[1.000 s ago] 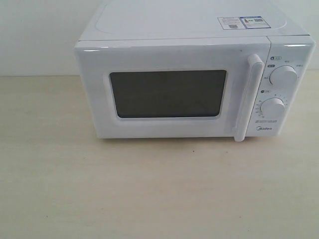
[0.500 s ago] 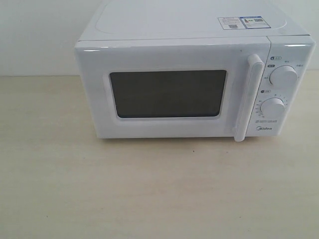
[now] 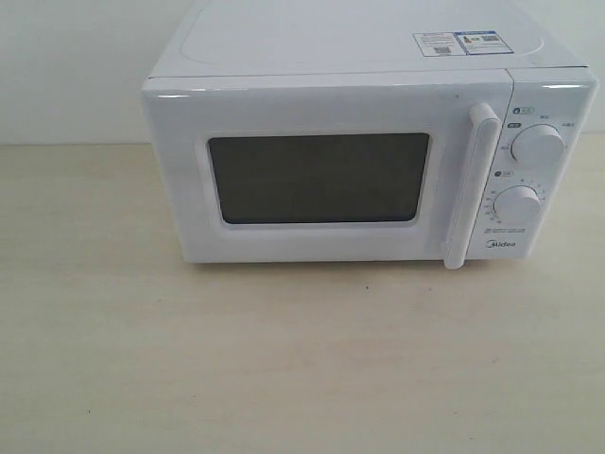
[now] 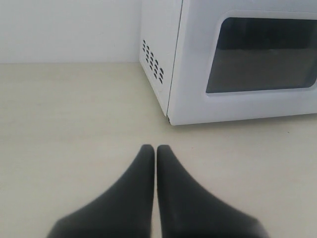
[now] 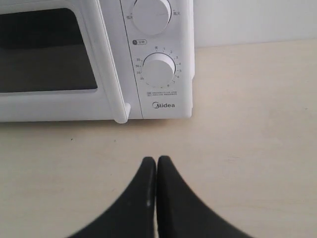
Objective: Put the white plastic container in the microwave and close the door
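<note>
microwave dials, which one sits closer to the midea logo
The lower dial, just above the Midea logo; the upper dial sits farther up, away from it.

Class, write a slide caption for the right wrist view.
Shut right gripper faces the closed microwave and its dials across the table.

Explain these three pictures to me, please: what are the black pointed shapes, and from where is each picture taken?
This is a robot with two arms. One picture comes from a camera off the arms: it shows a white microwave on a pale table, its door shut. The other two come from cameras on the wrists, both looking toward the microwave. The black shapes are the left end effector and the right end effector, the arms' grasping parts: each has two fingers pressed together and holds nothing.
</note>
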`<state>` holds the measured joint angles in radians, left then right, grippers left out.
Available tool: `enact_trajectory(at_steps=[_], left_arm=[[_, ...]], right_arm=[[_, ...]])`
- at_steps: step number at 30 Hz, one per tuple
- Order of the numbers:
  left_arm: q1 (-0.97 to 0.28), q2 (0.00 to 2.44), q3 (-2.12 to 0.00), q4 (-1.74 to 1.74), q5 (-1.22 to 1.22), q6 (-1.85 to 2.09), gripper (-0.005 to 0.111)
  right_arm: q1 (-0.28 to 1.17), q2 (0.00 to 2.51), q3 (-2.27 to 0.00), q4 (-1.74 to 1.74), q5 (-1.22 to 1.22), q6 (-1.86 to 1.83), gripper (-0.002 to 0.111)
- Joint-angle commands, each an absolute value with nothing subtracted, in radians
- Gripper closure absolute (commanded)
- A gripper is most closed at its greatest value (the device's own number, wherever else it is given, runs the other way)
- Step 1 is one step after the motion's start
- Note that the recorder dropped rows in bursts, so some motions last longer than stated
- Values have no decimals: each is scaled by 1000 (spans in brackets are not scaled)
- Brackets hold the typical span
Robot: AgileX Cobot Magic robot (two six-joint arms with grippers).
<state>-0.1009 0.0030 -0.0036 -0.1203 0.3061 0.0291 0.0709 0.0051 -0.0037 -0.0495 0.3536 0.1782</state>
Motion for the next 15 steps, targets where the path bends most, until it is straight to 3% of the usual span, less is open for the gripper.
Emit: enact_trajectory(at_steps=[1,15], left_arm=[[-99,0,0,-115,307,32,103],[-99,0,0,-115,307,32,103]], right_arm=[[67,0,0,-60,355,130,109],[67,0,0,-14,353,145,109]])
